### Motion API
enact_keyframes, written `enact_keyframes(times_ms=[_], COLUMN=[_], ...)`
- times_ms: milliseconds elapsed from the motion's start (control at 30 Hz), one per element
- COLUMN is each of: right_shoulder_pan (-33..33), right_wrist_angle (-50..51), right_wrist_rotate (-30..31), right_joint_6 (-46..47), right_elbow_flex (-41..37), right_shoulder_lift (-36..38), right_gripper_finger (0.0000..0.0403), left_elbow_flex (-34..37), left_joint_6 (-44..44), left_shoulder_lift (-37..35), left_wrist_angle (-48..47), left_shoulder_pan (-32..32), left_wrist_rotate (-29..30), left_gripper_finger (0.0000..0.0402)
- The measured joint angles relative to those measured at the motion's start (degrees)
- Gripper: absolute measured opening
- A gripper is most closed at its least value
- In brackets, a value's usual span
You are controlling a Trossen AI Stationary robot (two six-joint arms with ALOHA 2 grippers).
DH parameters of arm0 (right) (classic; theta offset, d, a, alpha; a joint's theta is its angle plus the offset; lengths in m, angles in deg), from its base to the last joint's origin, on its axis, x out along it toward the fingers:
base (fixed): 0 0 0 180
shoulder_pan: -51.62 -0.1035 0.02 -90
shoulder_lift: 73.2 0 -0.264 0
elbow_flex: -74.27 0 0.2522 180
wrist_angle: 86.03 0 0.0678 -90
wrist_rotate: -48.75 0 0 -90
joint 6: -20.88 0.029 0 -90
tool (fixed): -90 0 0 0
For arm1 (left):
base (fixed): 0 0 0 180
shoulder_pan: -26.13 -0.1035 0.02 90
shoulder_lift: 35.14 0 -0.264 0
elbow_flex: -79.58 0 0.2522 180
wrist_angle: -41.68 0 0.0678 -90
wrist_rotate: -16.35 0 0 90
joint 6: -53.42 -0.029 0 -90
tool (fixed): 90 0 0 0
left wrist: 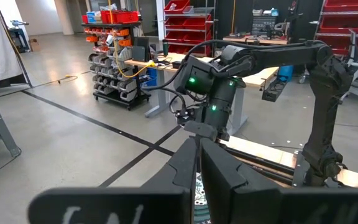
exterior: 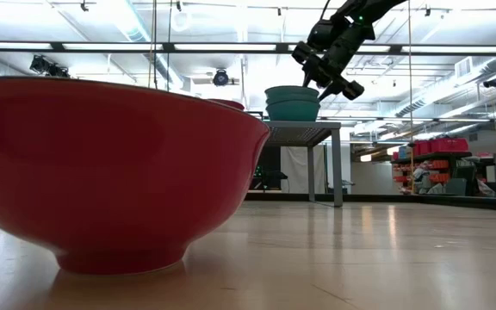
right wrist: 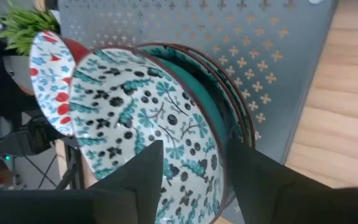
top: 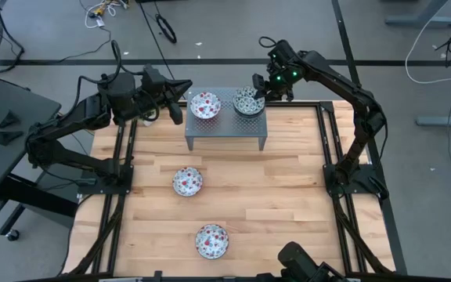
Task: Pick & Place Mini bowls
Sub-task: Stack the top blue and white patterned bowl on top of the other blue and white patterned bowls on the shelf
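Your right gripper [top: 255, 92] stands with its fingers spread astride the rim of the green bowls [top: 248, 102], gripping nothing; those sit stacked on the grey stand [top: 225, 129]. A red bowl [top: 204, 106] rests beside them on the stand. Your left gripper [top: 180, 100] waits closed and empty near it. I judge about half done: two red bowls [top: 187, 181] [top: 211, 240] remain on the table [top: 288, 196]

A metal stand [top: 225, 125] sits at the surface's [top: 288, 196] far edge, carrying one mini bowl [top: 205, 105] on its left part and a stack of mini bowls [top: 248, 102] on its right. Two more bowls lie on the surface nearer the front edge: one [top: 187, 181] mid-surface, another [top: 211, 240] close to the front edge.
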Motion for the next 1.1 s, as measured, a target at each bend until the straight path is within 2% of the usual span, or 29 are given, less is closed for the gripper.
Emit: enact_keyframes(times_ms=[500,867,1100], right_shoulder_pan=[-0.05,-0.09,-0.09], right_wrist_angle=[-0.14,-0.30,-0.30], right_wrist_rotate=[-1.55,-1.62,-2.05], right_joint_6=[1.25,1.06,1.20], right_elbow_flex=[0.00,0.00,0.00], right_shoulder_lift=[0.02,0.02,0.28], right_gripper_finger=[0.0177,0.0111,0.0105], left_elbow_flex=[0.00,0.00,0.00], left_joint_6=[0.00,0.00,0.00], left_shoulder_lift=[0.00,0.00,0.00], left_wrist_angle=[0.00,0.00,-0.02], left_shoulder_pan=[0.00,0.00,0.00], left_wrist_rotate=[0.02,0.02,0.02], left_gripper_finger=[0.0028,0.0028,0.0028])
